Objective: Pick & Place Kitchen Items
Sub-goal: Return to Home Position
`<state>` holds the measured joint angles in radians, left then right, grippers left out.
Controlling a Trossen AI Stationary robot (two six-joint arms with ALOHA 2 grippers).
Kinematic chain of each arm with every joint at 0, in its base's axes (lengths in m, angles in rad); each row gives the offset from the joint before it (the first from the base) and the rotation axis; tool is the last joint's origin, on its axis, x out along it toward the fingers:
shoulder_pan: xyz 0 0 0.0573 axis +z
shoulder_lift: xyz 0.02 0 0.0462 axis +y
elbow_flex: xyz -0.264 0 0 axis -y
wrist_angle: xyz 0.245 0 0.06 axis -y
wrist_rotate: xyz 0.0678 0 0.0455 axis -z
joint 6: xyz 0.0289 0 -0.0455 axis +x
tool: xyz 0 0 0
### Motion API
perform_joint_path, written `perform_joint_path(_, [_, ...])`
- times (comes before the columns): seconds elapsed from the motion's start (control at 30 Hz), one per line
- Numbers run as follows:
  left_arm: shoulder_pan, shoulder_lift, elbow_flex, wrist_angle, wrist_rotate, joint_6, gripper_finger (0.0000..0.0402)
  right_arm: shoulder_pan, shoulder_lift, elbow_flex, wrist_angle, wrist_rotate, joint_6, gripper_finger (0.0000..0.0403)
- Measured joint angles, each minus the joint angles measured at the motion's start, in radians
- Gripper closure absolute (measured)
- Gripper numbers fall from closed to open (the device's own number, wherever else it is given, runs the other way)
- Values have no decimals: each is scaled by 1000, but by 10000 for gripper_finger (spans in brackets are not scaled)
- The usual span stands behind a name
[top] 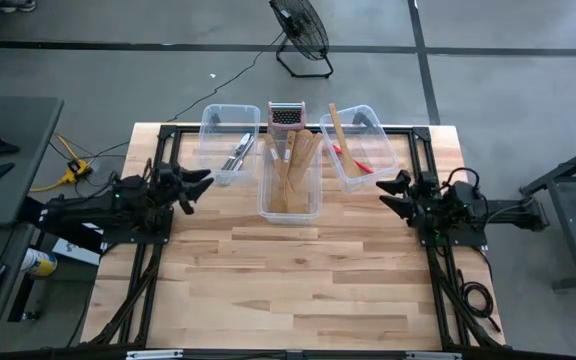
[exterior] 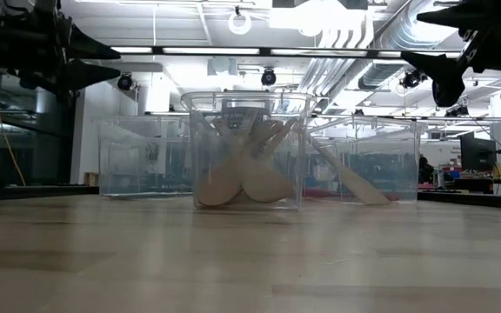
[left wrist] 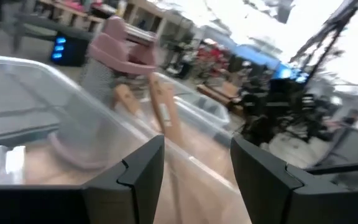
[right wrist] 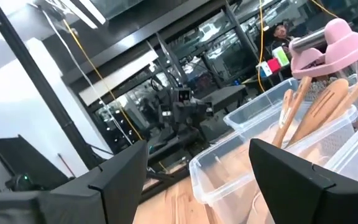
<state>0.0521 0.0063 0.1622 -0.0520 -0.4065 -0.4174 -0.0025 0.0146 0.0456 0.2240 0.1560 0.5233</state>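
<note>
Three clear bins stand in a row at the table's far side. The left bin (top: 229,140) holds silver metal utensils (top: 238,153). The middle bin (top: 290,178) holds several pale wooden utensils (top: 290,165), leaning on its walls. The right bin (top: 358,145) holds a wooden utensil and a red utensil (top: 353,160). My left gripper (top: 200,185) hovers open near the left bin's near left corner, empty. My right gripper (top: 393,192) hovers open just near the right bin, empty. Both are raised above the table in the low view.
A metal box grater with a pinkish top (top: 286,117) stands upright behind the middle bin. The wide near part of the wooden table (top: 288,290) lies between the two arms. A fan stands on the floor beyond the far edge.
</note>
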Motion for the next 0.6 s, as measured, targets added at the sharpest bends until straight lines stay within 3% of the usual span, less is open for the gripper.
perform_joint_path(0.13, [0, -1, -66, 143, 34, 29, 217, 0, -8, -35, 56, -1, -9, 128])
perform_joint_path(0.3, [0, 0, -120, 229, 32, 66, 217, 0, -8, -37, -18, 12, -10, 128])
perform_joint_path(0.6, [0, 0, -147, 165, -36, 126, 217, 0, -8, -37, -143, 56, -32, 128])
